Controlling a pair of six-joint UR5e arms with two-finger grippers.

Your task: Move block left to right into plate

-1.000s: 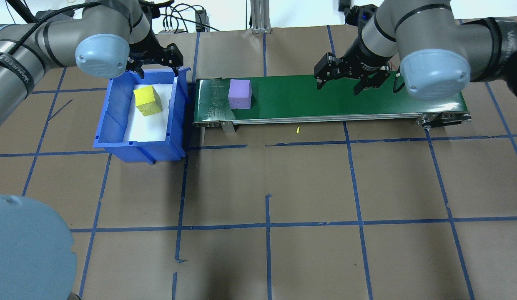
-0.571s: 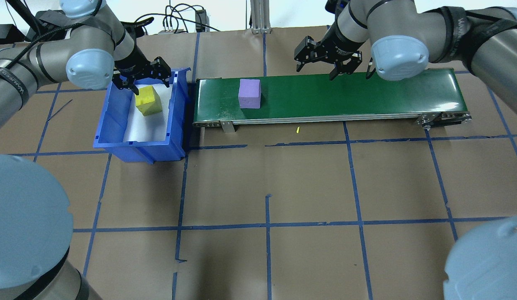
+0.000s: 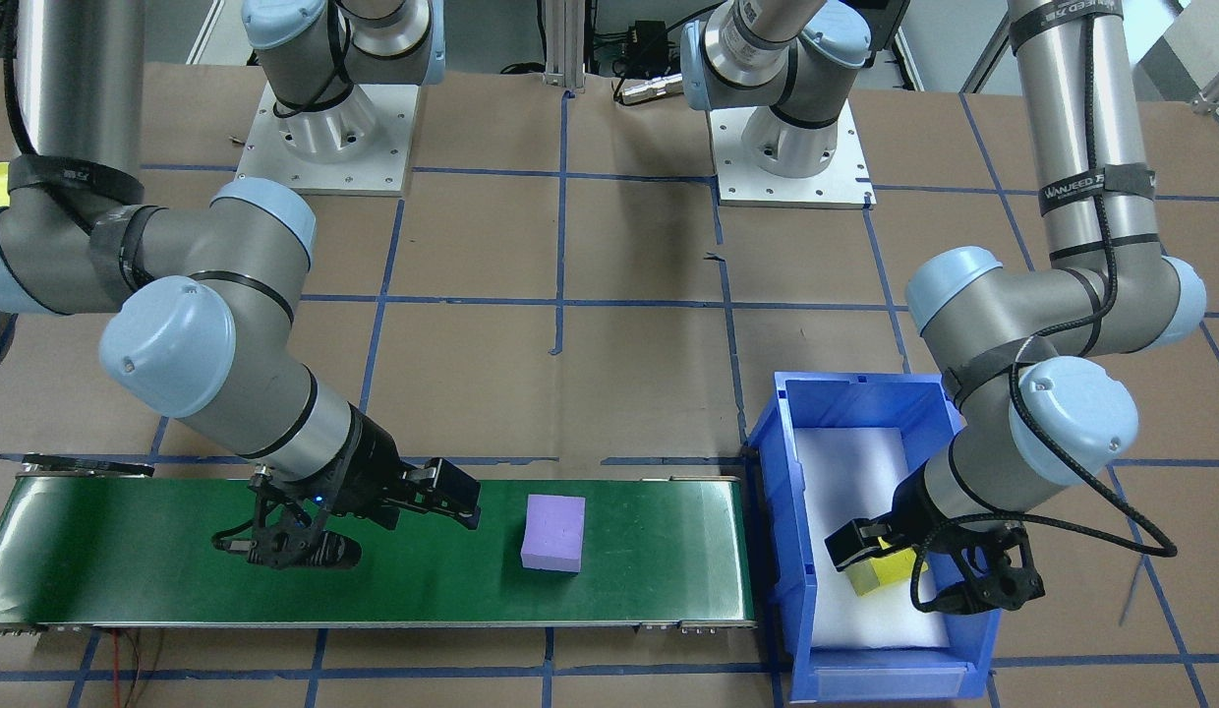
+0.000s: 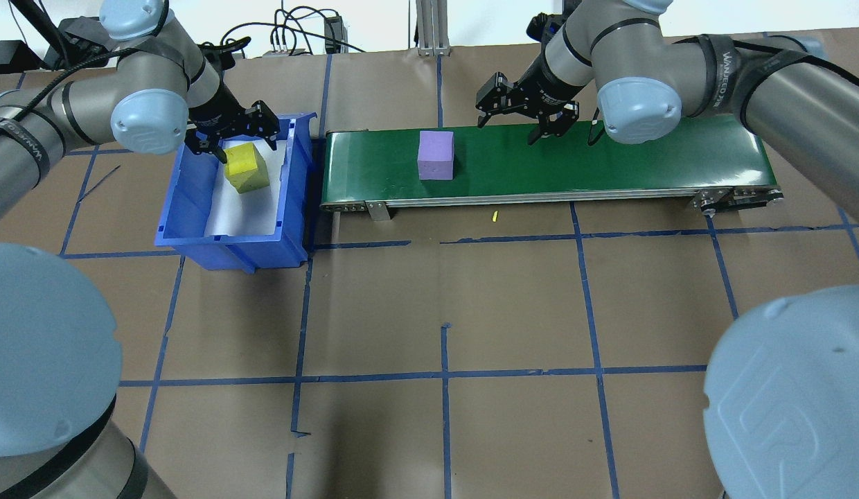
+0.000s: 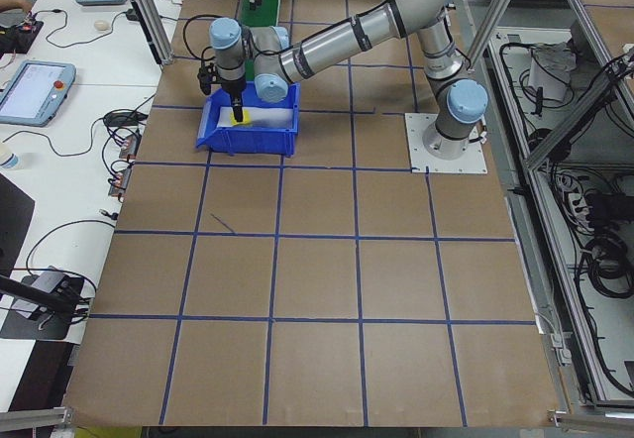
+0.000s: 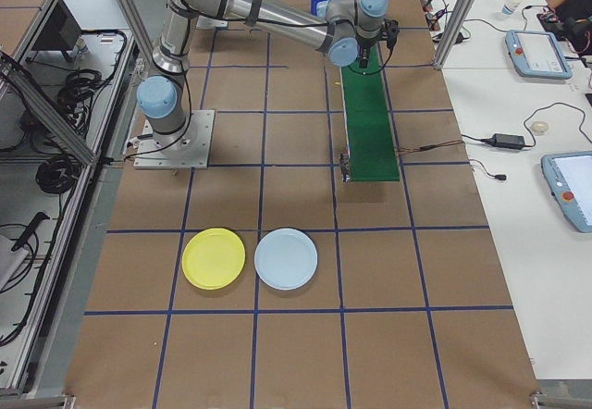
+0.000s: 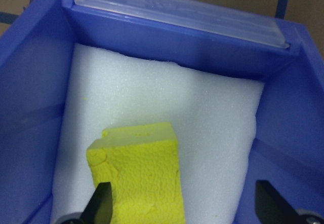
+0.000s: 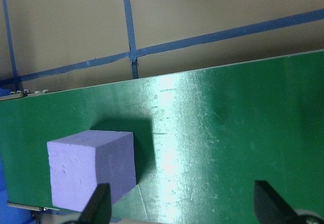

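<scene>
Front: purple block (image 3: pixel 553 532) on belt (image 3: pixel 177 570), near bin (image 3: pixel 924 678); right gripper (image 3: pixel 374 526) spread wide beside it.
Overhead: left gripper (image 4: pixel 232 134) wide over yellow block (image 4: pixel 246 167).
Right: 2 plates (image 6: pixel 250 258).

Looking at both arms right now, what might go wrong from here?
The left gripper, open, sits off-centre over the yellow block; one finger looks nearly above the block and might press into it.

The purple block lies off to one side of the open right gripper on the green belt; closing now might miss it.
</scene>
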